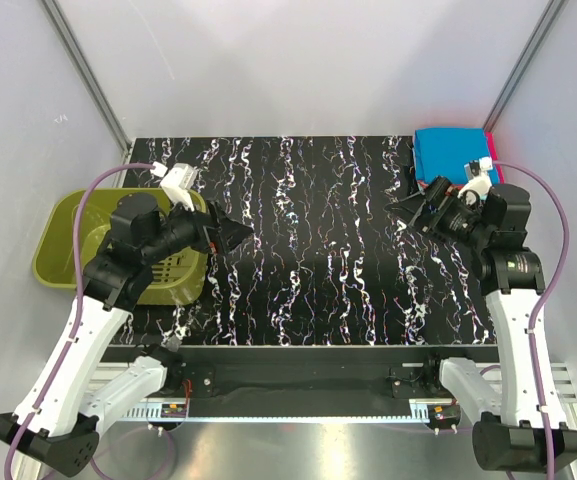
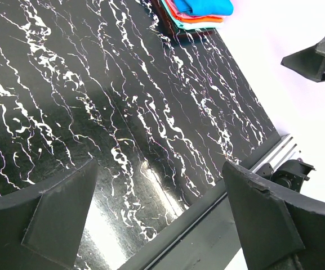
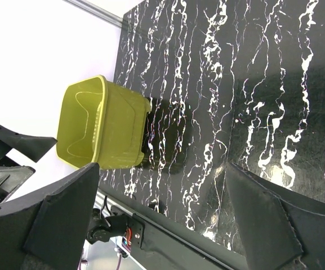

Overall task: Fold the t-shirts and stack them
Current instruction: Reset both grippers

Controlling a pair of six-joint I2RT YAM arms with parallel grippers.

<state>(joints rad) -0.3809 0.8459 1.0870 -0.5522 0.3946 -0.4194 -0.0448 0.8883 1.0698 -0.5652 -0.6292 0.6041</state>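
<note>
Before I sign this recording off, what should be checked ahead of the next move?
1. Left tool open and empty: ok.
2. Right tool open and empty: ok.
3. T-shirts folded in one stack at the far right corner of the table: ok.
4. Blue t-shirt on top: ok.
5. Basket holds no shirt: ok.
</note>
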